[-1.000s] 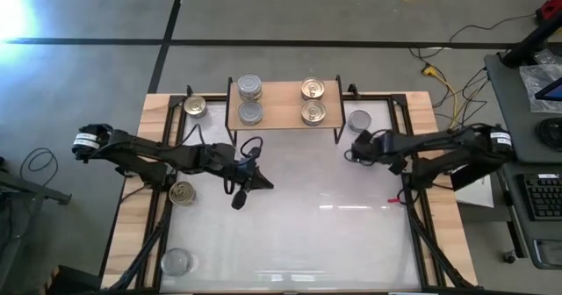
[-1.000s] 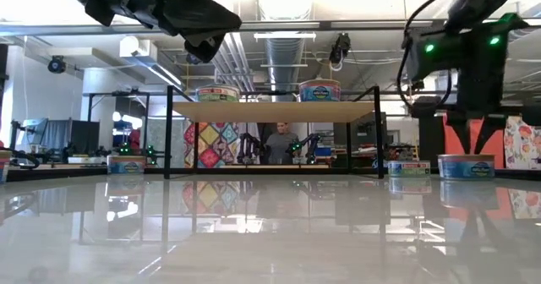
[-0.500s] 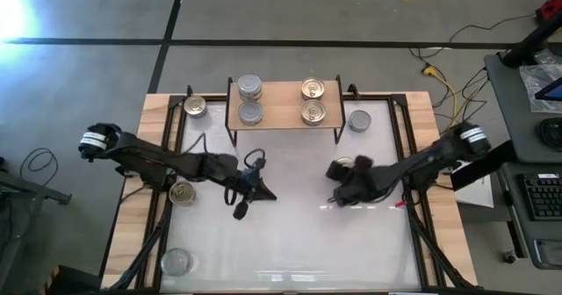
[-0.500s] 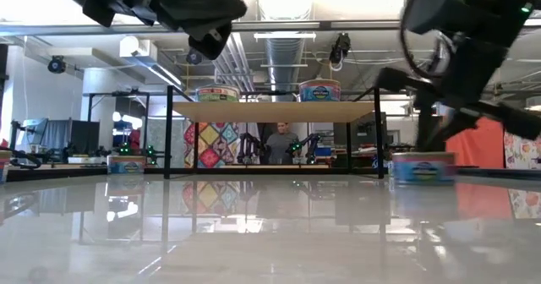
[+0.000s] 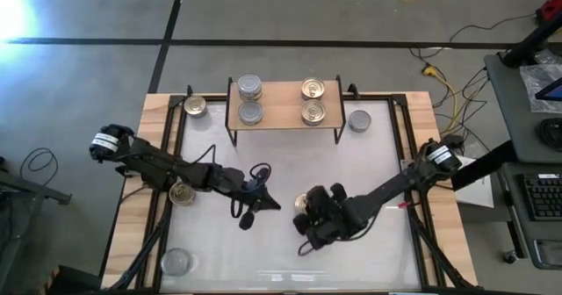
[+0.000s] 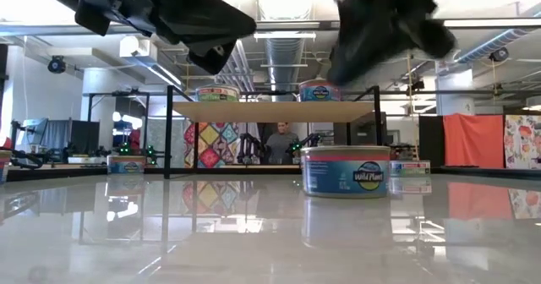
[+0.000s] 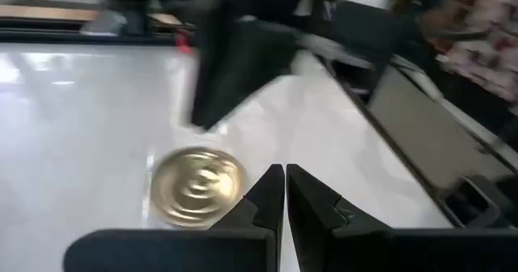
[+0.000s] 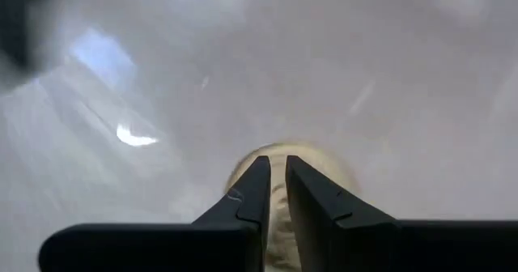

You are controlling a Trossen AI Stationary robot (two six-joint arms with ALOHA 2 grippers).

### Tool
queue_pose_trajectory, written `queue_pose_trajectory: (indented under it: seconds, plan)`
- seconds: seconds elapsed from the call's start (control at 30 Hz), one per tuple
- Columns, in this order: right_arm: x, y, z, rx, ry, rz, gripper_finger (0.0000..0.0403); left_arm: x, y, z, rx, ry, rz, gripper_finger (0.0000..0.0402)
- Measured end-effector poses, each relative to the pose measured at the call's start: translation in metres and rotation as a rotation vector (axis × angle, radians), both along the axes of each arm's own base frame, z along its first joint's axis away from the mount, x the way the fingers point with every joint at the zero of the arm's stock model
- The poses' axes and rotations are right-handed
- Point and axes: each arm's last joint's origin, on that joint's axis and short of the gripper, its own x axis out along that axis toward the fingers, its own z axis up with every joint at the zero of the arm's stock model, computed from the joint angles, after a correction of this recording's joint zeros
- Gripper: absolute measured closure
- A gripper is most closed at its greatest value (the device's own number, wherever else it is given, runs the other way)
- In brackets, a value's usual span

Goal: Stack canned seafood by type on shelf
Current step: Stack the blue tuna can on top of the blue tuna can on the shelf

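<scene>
The right gripper point(image 5: 309, 227) is low over the middle of the white surface point(image 5: 369, 172), its fingers point(image 8: 257, 193) nearly closed with only a thin slit between them, holding nothing. A gold can point(image 5: 302, 205) stands just beyond the fingertips — in the right wrist view it point(image 8: 320, 165) shows right behind the tips, not between them. In the low view the same can point(image 6: 345, 172) sits upright on the surface, with the gripper above it.

The left gripper point(image 5: 262, 204) is near the can's other side, its fingers point(image 7: 271, 193) also almost together and empty; in its wrist view the gold can point(image 7: 198, 184) lies beside the tips, apart from them.

The shelf point(image 5: 283, 103) stands at the far edge and carries four cans: two silver cans point(image 5: 250, 99) on its left part, two gold cans point(image 5: 313, 100) on its right. Loose on the surface are a silver can point(image 5: 358, 120) just right of the shelf, a gold one point(image 5: 195, 106) left of it, another gold one point(image 5: 182, 192) under the left arm, and a silver one point(image 5: 176, 261) at the near left corner.
</scene>
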Motion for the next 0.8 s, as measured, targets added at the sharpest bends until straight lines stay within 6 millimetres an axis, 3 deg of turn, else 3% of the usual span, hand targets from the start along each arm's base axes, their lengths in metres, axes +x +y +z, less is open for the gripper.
queue_pose_trajectory:
  seconds: [0.1, 0.27, 0.47, 0.6, 0.8]
  plan:
    - [0.002, 0.01, 0.015, -0.128, 0.088, 0.227, 0.0369, 0.001, 0.001, 0.001, 0.006, -0.007, 0.046, 0.04]
    - [0.008, 0.017, 0.028, -0.192, 0.19, 0.524, 0.0369, 0.001, 0.002, 0.001, -0.012, -0.009, 0.103, 0.04]
    - [-0.018, 0.012, 0.025, -0.401, 0.358, 0.541, 0.0361, 0.0, -0.008, -0.006, -0.014, 0.014, 0.139, 0.04]
    - [-0.043, 0.003, 0.007, -0.338, 0.39, 0.507, 0.032, 0.005, -0.017, -0.028, -0.004, 0.075, 0.197, 0.04]
    - [-0.071, -0.011, -0.033, -0.196, 0.295, 0.533, 0.0208, 0.018, -0.025, -0.064, -0.073, 0.1, 0.225, 0.04]
